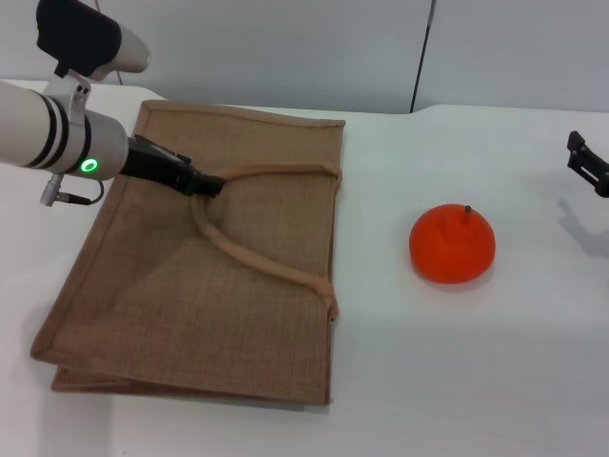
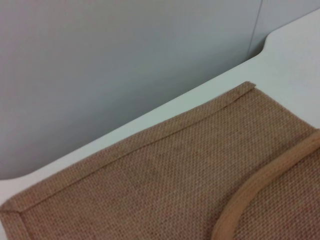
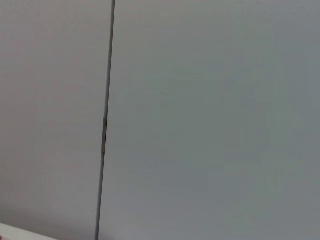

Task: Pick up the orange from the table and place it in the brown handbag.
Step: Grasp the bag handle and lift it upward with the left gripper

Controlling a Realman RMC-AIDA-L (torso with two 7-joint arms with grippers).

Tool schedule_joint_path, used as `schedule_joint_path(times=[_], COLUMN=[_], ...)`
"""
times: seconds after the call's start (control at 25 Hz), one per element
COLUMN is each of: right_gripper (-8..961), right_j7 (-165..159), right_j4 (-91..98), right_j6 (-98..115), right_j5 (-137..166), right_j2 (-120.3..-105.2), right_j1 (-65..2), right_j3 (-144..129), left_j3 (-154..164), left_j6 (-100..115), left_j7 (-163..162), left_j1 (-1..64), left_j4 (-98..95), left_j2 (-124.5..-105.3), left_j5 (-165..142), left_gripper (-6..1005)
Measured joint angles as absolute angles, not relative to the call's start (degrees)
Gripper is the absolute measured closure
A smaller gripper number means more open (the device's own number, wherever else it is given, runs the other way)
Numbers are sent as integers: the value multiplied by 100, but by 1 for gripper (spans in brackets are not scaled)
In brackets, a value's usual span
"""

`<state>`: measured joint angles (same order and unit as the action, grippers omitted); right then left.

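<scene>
The orange (image 1: pixel 452 245) sits on the white table (image 1: pixel 476 381), right of the brown handbag (image 1: pixel 219 295), which lies flat on its side. My left gripper (image 1: pixel 206 185) reaches over the bag and its dark fingers are partly open at the top of the upper loop handle (image 1: pixel 276 171). The left wrist view shows the bag's jute cloth (image 2: pixel 150 185) and part of a handle (image 2: pixel 260 185). My right gripper (image 1: pixel 590 164) shows only partly at the right edge of the head view, above the table and apart from the orange.
A grey wall with a vertical seam (image 1: pixel 419 57) stands behind the table. The right wrist view shows only this wall (image 3: pixel 200 120). The table's back edge (image 2: pixel 150 117) runs close behind the bag.
</scene>
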<state>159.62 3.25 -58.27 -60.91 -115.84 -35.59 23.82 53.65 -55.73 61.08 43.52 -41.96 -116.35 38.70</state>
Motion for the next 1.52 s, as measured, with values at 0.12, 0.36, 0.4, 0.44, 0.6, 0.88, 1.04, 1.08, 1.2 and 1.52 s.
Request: schedule_joint_path(times=[0.12, 0.36, 0.4, 0.44, 0.6, 0.88, 1.04, 1.08, 1.2, 1.52], right_gripper=[71, 71, 71, 71, 70, 70, 70, 70, 70, 70], right_j7=[15961, 15946, 15937, 15931, 15925, 15925, 15925, 15925, 15925, 15923], right_j4=[325, 302, 289, 283, 274, 272, 272, 272, 272, 272], right_j6=[-5830, -5847, -5852, -5853, -5851, -5835, -5842, -5842, -5831, -5827], right_j5=[-6091, -6091, -6091, -6091, -6091, -6091, -6091, -6091, -6091, -6091], right_j2=[-11583, -11587, -11585, -11584, -11579, -11582, -11584, -11584, -11584, -11584], right_j1=[-3562, -3594, -3595, -3595, -3595, -3602, -3600, -3601, -3607, -3605], right_j3=[2382, 2382, 2382, 2380, 2374, 2373, 2372, 2373, 2373, 2373], left_j3=[5370, 5370, 5370, 5370, 5370, 5365, 5366, 5367, 5364, 5327], left_j6=[-5480, -5372, -5352, -5328, -5219, -5116, -5058, -5058, -5045, -4931], left_j7=[6119, 6138, 6146, 6163, 6233, 6269, 6272, 6273, 6275, 6255], left_j1=[4388, 4406, 4415, 4433, 4528, 4554, 4561, 4561, 4575, 4605], left_j4=[-4062, -3996, -3972, -3926, -3737, -3581, -3544, -3542, -3481, -3394], left_j2=[-11629, -11628, -11627, -11627, -11627, -11635, -11636, -11637, -11636, -11630], left_j5=[3857, 3858, 3863, 3870, 3902, 3903, 3897, 3894, 3890, 3895], left_gripper=[396, 410, 412, 415, 424, 440, 450, 452, 459, 558])
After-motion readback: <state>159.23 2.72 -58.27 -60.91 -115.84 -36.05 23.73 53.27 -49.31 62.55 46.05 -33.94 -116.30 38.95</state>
